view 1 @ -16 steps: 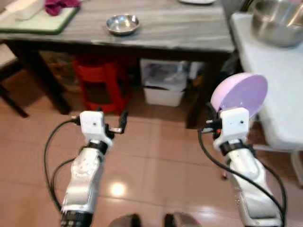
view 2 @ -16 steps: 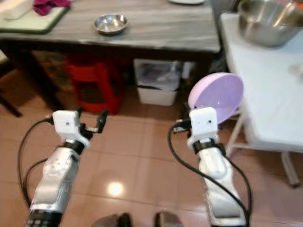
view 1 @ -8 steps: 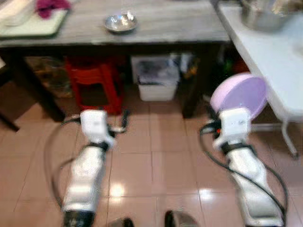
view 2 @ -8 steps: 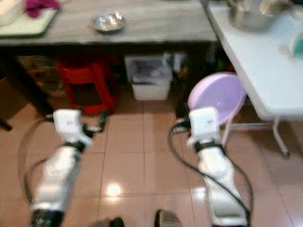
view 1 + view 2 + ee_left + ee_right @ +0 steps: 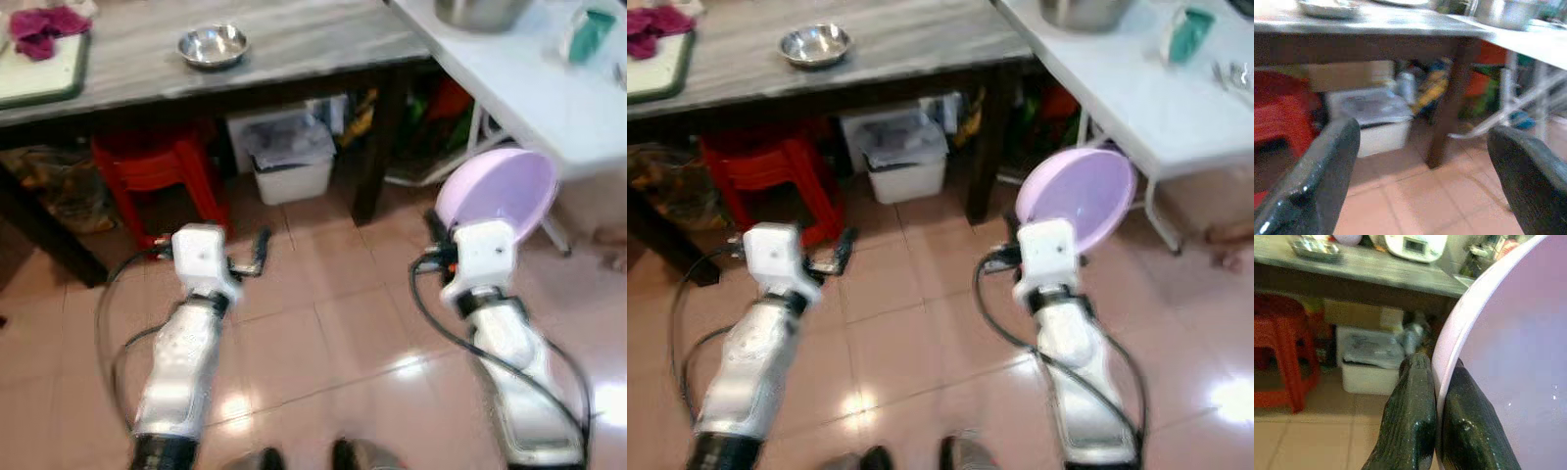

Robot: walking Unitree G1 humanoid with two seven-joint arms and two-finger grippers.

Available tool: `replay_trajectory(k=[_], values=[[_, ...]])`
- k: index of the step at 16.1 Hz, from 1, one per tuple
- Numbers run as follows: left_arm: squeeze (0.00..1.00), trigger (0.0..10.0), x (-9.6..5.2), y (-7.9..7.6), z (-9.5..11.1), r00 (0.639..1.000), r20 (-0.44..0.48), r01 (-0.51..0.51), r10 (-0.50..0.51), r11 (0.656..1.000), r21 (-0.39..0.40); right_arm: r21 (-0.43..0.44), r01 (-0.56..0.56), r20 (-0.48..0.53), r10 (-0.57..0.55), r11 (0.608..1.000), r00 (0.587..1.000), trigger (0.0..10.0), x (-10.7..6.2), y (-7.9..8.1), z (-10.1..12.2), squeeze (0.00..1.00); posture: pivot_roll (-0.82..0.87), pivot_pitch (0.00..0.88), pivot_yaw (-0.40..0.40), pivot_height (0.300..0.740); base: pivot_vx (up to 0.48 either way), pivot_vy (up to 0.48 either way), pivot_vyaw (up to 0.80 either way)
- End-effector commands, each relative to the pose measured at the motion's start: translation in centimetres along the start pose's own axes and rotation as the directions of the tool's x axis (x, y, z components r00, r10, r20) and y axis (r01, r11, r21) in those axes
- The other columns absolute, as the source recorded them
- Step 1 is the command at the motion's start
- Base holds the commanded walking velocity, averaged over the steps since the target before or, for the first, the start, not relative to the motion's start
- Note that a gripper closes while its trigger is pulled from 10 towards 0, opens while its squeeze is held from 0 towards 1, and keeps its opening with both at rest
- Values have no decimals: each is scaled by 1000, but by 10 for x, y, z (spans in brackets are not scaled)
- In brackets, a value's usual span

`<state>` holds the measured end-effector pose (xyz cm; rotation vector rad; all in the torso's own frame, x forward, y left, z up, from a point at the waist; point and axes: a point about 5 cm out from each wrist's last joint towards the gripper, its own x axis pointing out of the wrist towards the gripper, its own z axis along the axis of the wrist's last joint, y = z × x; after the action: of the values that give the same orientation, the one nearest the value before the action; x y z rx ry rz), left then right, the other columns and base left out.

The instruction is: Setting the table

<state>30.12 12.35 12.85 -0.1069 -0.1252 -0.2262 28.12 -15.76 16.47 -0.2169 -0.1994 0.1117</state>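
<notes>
Now right claw (image 5: pixel 1436 382) grips tilted lilac bowl (image 5: pixel 500 193).

No readable text, label or number anywhere.

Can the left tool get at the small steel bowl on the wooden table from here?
Probably not yet. The left tool hangs open over the floor, short of the wooden table, and the small steel bowl sits back from the near edge.

A pale lilac bowl (image 5: pixel 498 190) sits in the black right claw (image 5: pixel 1436 396), above pinkish-tan floor tiles (image 5: pixel 323 323), near a grey streaked surface (image 5: pixel 294 44) with a shiny silver dish (image 5: pixel 213 45), a red stool (image 5: pixel 157 171) and a white bin (image 5: pixel 289 166).
</notes>
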Motion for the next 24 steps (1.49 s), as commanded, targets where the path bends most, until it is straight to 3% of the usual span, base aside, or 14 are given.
replay_trajectory(k=[1, 7, 10, 15, 24], values=[[0, 10000, -3, 6, -1, 1000, -11, -13, 14, 1000, 18, -5, 0, 10, 0, 1000, 1000, 10000, 0, 1, 2, 0, -182, 205, 8, 740, 0, 480, 0], [0, 10000, -2, 5, -2, 1000, -11, -19, 19, 1000, 16, -19, -8, 15, 9, 1000, 1000, 10000, 1, 3, 2, 0, -180, 204, 3, 740, 0, 480, 503], [0, 10000, -1, 3, 1, 1000, 9, -11, 11, 1000, 18, -15, -11, 16, 11, 1000, 1000, 10000, 1, 3, 2, 0, -180, 204, 3, 740, 0, 0, 144], [0, 10000, -4, -6, 2, 996, 22, 86, -85, 996, -33, -11, -12, 12, 12, 1000, 1000, 10000, 2, 4, 0, 0, -179, 199, 3, 740, 0, 0, 0], [0, 10000, -5, -8, 3, 994, 25, 109, -108, 993, -52, -14, -10, 20, 11, 1000, 1000, 10000, 4, 4, 2, 0, -183, 202, 2, 740, 266, 0, 0]])
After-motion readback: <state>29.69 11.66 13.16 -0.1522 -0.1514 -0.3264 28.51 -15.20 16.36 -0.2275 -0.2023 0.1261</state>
